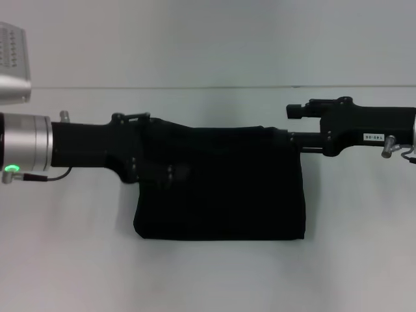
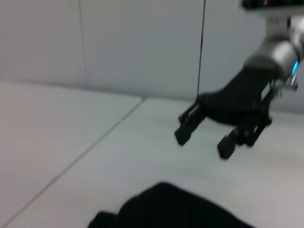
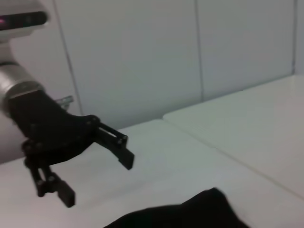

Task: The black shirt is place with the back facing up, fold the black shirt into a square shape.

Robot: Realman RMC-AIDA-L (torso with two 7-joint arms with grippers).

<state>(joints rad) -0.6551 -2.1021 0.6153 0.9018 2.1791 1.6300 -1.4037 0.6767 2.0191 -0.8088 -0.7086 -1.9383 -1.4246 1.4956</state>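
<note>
The black shirt lies on the white table as a folded dark rectangle, no lettering showing. My left gripper reaches in over the shirt's left upper part. It shows open and empty in the right wrist view, hanging above the table. My right gripper is at the shirt's upper right corner. The left wrist view shows it open too, with nothing between its fingers. A bulge of the shirt fills the near edge of that view, as it does in the right wrist view.
A grey metal part of my left arm shows at the far left. A seam runs across the table top, and a panelled white wall stands behind it. Bare table surrounds the shirt on all sides.
</note>
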